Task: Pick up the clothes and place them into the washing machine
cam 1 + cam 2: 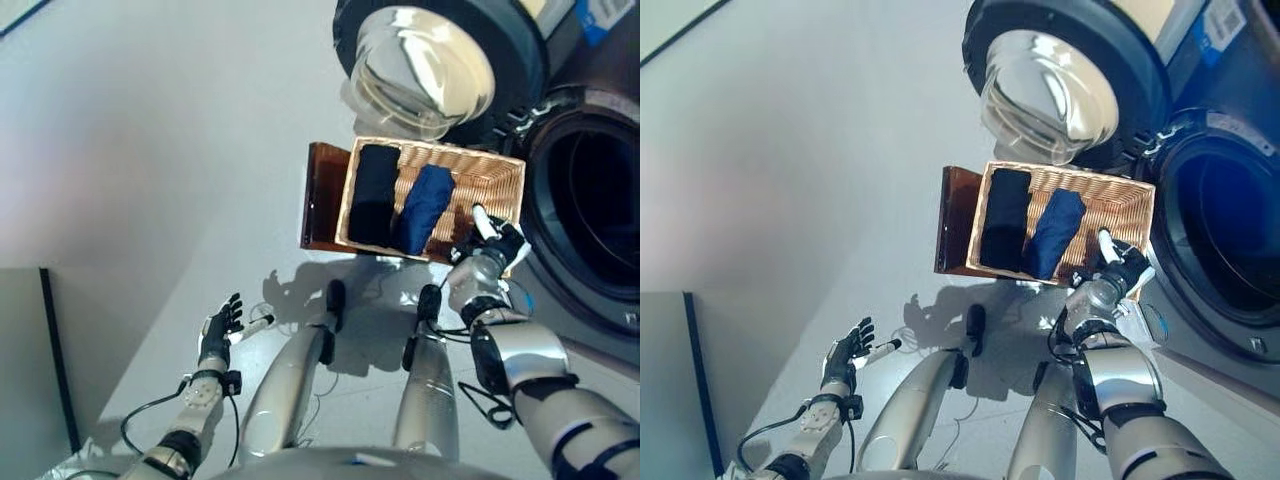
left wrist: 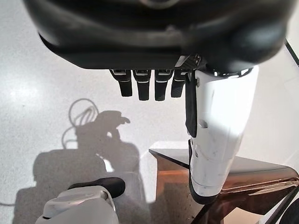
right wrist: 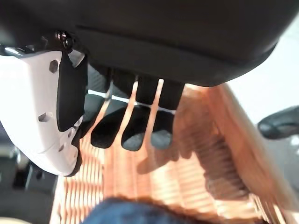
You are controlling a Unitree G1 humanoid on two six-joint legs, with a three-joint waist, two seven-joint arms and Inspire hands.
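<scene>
**Clothes lying in basket; both hands empty**

Clothes are seen as two folded garments inside a wicker basket (image 1: 497,176) in the upper centre of the left eye view. A black garment (image 1: 373,194) is laid along the basket's left side, and a dark blue garment (image 1: 423,207) is laid just beside it, to its right. The right part of the basket floor is left bare. The basket is set on a brown wooden stand (image 1: 322,196), whose surface is exposed at the basket's left.

A washing machine (image 1: 590,215) is placed at the right edge of the frame, its dark drum opening uncovered. Its round glass door (image 1: 425,62) is swung open at the top centre, above the basket.

The right hand (image 1: 492,247) is positioned at the basket's lower right corner, over the rim. In the right wrist view its fingers (image 3: 136,122) are shown curled closed over the woven floor, with nothing grasped; the blue cloth is seen apart from them.

The left hand (image 1: 220,327) is held over the pale floor (image 1: 150,150) at the lower left, well apart from the basket, fingers spread and nothing held.
</scene>
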